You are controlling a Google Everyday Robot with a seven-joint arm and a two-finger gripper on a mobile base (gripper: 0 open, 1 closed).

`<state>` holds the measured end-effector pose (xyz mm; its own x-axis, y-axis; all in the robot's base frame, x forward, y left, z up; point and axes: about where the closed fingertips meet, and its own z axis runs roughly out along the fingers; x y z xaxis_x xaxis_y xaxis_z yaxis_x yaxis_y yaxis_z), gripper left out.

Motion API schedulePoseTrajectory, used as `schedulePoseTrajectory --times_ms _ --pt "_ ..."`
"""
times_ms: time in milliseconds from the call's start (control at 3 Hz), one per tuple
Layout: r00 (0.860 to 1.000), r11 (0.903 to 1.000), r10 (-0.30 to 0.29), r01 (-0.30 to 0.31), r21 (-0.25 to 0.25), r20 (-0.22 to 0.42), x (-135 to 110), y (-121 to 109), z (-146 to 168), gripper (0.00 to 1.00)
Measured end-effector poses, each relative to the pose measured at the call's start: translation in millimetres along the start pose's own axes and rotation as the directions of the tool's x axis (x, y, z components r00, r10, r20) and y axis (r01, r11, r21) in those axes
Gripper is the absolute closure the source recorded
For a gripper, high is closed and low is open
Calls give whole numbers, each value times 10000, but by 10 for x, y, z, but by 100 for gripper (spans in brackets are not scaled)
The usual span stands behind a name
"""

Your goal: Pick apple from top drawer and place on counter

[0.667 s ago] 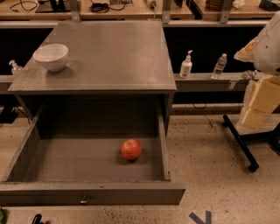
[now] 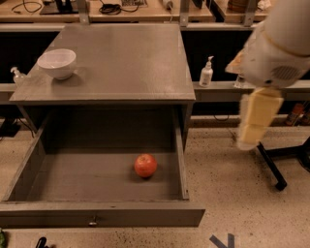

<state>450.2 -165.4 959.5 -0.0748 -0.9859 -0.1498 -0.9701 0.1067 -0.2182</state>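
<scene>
The apple (image 2: 146,165), small and red-orange, lies on the floor of the open top drawer (image 2: 97,213), right of the middle. The drawer is pulled far out, and its front panel carries a small metal knob (image 2: 92,223). The grey-brown counter (image 2: 126,58) spans the cabinet top above it. My white arm (image 2: 276,53) comes in from the upper right. My gripper (image 2: 249,135) hangs as a cream-coloured part below it, outside the cabinet's right side, well above and to the right of the apple.
A white bowl (image 2: 57,63) stands on the counter's left side. A pump bottle (image 2: 207,72) sits on a low shelf right of the cabinet and another (image 2: 18,75) on the left. A black stand's leg (image 2: 271,164) crosses the floor at right. A wooden workbench (image 2: 121,12) with cables runs behind.
My arm and gripper have swung left and further into view, closer to the cabinet's right side. The apple, drawer and bowl have not moved.
</scene>
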Motion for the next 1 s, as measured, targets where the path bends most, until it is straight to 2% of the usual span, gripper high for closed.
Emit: schedulePoseTrajectory --times_ms 333,1000 --pt "9847 9830 -1724 1704 -680 -243 -801 -70 506 0" --pt "9880 9870 -1536 1525 -504 -184 -730 -71 434 0"
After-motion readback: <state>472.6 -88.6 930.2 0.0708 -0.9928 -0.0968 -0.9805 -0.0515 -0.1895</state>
